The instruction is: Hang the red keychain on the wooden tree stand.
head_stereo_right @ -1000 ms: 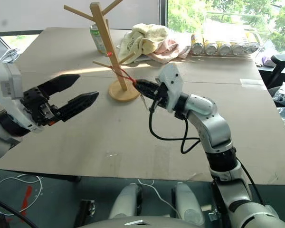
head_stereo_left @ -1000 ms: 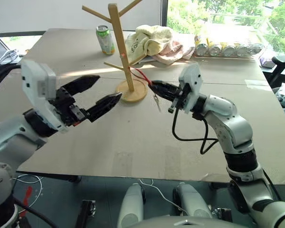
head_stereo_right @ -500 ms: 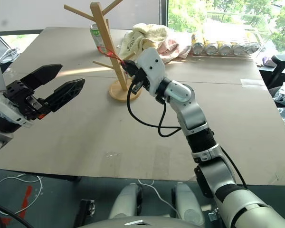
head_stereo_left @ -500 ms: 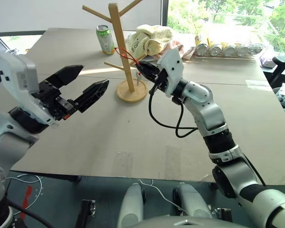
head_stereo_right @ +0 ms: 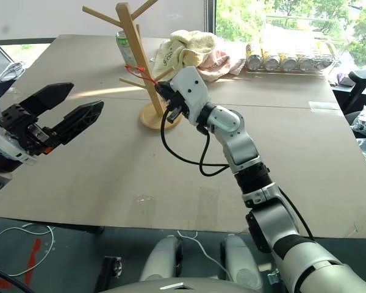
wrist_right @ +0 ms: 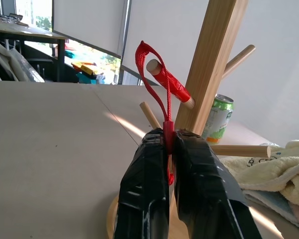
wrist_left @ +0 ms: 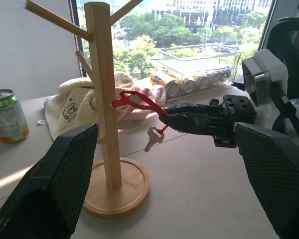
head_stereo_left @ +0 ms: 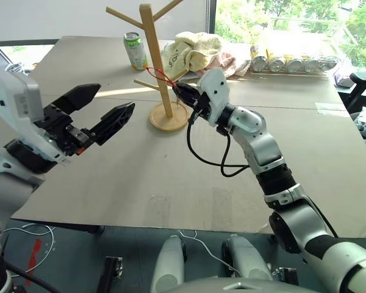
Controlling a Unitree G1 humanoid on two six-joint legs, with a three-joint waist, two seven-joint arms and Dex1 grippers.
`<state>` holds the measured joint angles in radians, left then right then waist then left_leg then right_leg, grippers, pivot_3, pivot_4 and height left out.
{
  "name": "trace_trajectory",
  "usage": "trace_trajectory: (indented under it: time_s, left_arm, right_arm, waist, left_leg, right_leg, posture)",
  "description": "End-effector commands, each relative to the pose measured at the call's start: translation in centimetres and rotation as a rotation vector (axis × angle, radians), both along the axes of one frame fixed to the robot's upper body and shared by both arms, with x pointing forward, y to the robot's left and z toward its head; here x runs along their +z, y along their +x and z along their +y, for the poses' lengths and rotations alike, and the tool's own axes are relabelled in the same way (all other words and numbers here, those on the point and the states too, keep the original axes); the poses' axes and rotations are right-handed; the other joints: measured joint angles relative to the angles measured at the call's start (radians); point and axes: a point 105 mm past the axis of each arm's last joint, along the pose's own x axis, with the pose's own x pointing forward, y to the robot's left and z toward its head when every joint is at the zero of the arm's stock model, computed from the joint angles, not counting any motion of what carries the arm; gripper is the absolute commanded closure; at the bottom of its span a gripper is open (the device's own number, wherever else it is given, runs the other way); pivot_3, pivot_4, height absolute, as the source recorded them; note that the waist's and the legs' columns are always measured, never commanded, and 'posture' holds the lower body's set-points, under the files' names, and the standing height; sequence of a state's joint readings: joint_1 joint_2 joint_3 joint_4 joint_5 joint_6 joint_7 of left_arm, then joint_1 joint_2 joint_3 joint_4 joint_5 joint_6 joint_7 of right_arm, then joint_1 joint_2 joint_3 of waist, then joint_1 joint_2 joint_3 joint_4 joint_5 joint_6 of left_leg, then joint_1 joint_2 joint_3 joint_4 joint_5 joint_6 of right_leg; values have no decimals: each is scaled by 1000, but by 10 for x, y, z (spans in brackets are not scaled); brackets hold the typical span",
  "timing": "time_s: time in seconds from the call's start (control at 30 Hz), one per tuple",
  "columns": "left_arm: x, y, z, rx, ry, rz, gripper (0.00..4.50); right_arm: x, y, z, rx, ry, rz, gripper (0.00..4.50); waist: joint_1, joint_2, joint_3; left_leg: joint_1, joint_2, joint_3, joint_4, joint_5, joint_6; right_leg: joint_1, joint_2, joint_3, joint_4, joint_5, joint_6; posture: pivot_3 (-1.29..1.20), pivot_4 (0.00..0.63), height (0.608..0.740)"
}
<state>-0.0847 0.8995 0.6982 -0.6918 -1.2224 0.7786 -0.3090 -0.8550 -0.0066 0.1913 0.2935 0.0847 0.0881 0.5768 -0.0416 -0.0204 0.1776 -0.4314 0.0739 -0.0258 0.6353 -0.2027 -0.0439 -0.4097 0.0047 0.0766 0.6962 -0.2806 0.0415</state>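
Pinching the thin red cord keychain [wrist_right: 162, 79] between closed black fingers, the right gripper [wrist_right: 170, 144] stood close beside the pole of the tall light-wood tree stand [head_stereo_left: 154, 61]. The cord's loop lay over the tip of a short peg branch [wrist_right: 170, 82] wrapped in red tape, and the small silver key [wrist_left: 151, 138] dangled below the fingers, clear of the stand's round base. A second ago this gripper was at about the same height, a little farther out; it has since moved level in toward the pole. In my judgement the loop was threaded but not yet released, so the hanging was nearly done. The left gripper [head_stereo_left: 102, 113] hovered well apart over the grey table [head_stereo_left: 171, 177], jaws wide and empty. A green drink can [head_stereo_left: 134, 50] and a cream towel [head_stereo_left: 195, 52] lay behind the stand.
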Motion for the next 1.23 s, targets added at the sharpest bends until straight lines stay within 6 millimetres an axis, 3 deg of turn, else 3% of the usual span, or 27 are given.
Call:
trace_trajectory:
  time_s: [0.03, 0.47, 0.5, 0.57, 0.77, 0.8, 1.03, 1.13, 1.23]
  left_arm:
    - [10, -4, -1, -7, 8, -51, 0]
    - [11, -1, -1, -10, 13, -54, 0]
    - [10, -1, -1, -10, 15, -53, 0]
    - [10, -1, -1, -10, 16, -52, 0]
    - [4, 4, 4, 19, 56, -1, 0]
    - [0, 6, 6, 30, 76, 28, 0]
    - [-13, 10, 24, 34, 190, 141, 0]
    - [-19, 10, 35, -15, 194, 220, 0]
    - [-24, 12, 42, -57, 218, 265, 0]
  right_arm:
    - [22, -4, 5, 7, 22, -77, 4404]
    - [12, 7, 7, -42, -46, -72, 4404]
    - [12, 7, 6, -37, -47, -70, 3701]
    - [11, 6, 6, -30, -46, -68, 3131]
    - [6, -6, -6, 50, -66, -38, 270]
    - [3, -9, -10, 70, -83, -28, 13]
    - [6, -29, -53, 213, -196, 118, 13]
    - [18, -50, -78, 331, -262, 227, 13]
    - [27, -62, -90, 372, -290, 279, 13]
  waist:
    - [0, 0, 0]
    - [0, 0, 0]
    - [0, 0, 0]
    - [0, 0, 0]
    - [1, 0, 0]
    - [3, 0, 0]
    - [1, 1, 1]
    - [1, 2, 2]
    - [1, 3, 3]
  left_leg:
    - [0, 0, 0, 0, 0, 0]
    - [0, 0, 0, 0, 0, 0]
    - [0, 0, 0, 0, 0, 0]
    - [0, 0, 0, 0, 0, 0]
    - [0, 0, 0, 0, 0, 0]
    - [0, 0, 0, 0, 0, 0]
    - [0, 0, 0, -1, 0, 0]
    - [0, 0, 1, -2, 0, 0]
    - [-1, 0, 1, -2, 0, 0]
  right_leg:
    - [0, 0, 0, 0, 0, 0]
    - [0, 0, 0, 0, 0, 0]
    - [0, 0, 0, 0, 0, 0]
    - [0, 0, 0, 0, 0, 0]
    - [0, 0, 0, 0, 0, 0]
    - [0, 0, 0, 0, 0, 0]
    - [-1, 0, 0, 0, 0, 0]
    - [-1, 0, 0, -1, 0, 0]
    - [-2, -1, 0, -1, -1, 0]
  posture:
    - [0, 150, 732]
    - [0, 150, 732]
    - [0, 150, 732]
    - [0, 150, 732]
    - [0, 150, 732]
    - [0, 150, 732]
    - [0, 150, 732]
    - [0, 150, 732]
    - [0, 150, 732]
